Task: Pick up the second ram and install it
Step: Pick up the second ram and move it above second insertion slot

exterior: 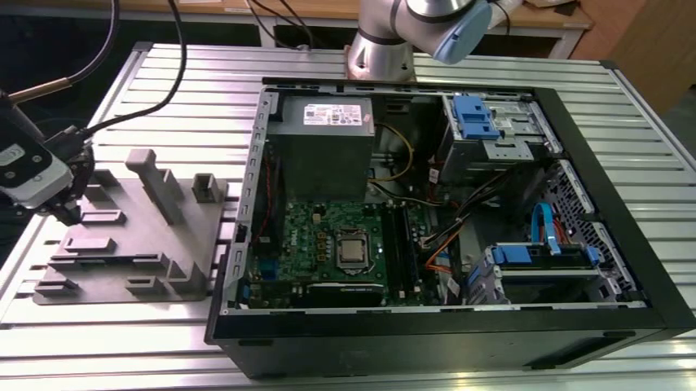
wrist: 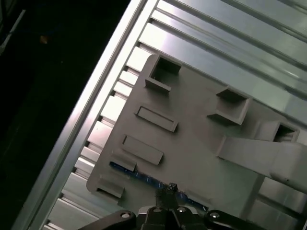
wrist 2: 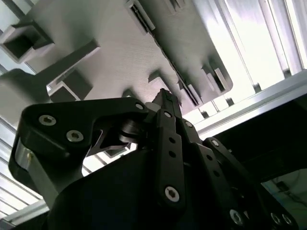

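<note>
second ram (wrist: 143, 176) edge-on in grey block (wrist: 192, 143), gripper (wrist: 171, 188) directly over it

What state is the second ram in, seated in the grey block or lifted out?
Seated: the second ram lies edge-on in a slot of the grey block, the tool right at it; grip is empty.

At the exterior view's left, gripper (exterior: 68, 213) low over the outer edge of grey holder block (exterior: 142, 261) on slatted table (exterior: 163, 81); just beside, to the view's right, open computer case (exterior: 435, 350) with green motherboard (exterior: 315, 236) inside
</note>
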Tool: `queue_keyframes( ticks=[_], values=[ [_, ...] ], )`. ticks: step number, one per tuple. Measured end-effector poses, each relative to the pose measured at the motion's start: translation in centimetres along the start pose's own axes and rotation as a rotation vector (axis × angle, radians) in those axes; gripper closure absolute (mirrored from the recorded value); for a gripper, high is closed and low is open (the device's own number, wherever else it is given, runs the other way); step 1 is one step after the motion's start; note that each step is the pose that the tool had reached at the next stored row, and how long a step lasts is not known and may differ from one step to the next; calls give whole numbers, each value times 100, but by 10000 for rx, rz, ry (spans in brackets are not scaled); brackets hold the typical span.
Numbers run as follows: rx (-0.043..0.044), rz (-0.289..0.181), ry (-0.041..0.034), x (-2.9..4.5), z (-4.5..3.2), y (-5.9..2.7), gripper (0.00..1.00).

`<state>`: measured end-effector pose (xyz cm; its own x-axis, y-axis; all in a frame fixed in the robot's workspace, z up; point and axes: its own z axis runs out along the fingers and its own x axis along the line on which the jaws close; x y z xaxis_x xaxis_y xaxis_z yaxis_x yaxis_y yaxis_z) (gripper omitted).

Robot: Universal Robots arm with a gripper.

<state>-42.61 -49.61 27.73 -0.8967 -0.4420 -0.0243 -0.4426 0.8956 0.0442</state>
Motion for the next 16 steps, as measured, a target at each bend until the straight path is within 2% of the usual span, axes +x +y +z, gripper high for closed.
queue_keyframes(
  ticks=[16],
  values=[
    [-67, -2902, 129, 1, 61, -3, 93]
  ],
)
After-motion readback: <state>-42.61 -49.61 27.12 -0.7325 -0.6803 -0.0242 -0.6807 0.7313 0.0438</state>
